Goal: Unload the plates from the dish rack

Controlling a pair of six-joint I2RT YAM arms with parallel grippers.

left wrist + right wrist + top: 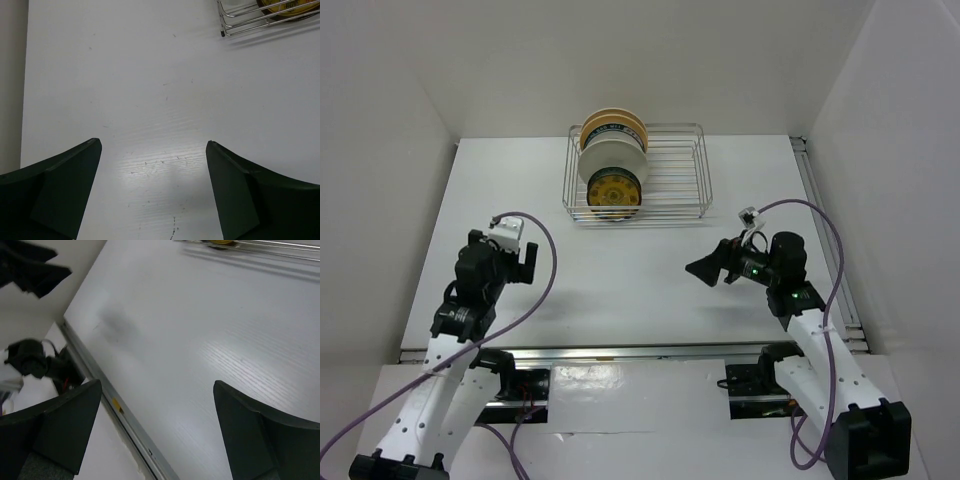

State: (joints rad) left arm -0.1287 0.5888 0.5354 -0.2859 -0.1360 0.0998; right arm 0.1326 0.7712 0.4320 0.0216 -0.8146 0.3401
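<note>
Jaws apart; plates [613, 160] upright in dish rack [701, 176].

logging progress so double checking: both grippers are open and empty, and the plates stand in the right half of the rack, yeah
Not quite. The top external view shows the plates standing in the left half of the dish rack, not the right. The left gripper and right gripper are open and empty.
</note>
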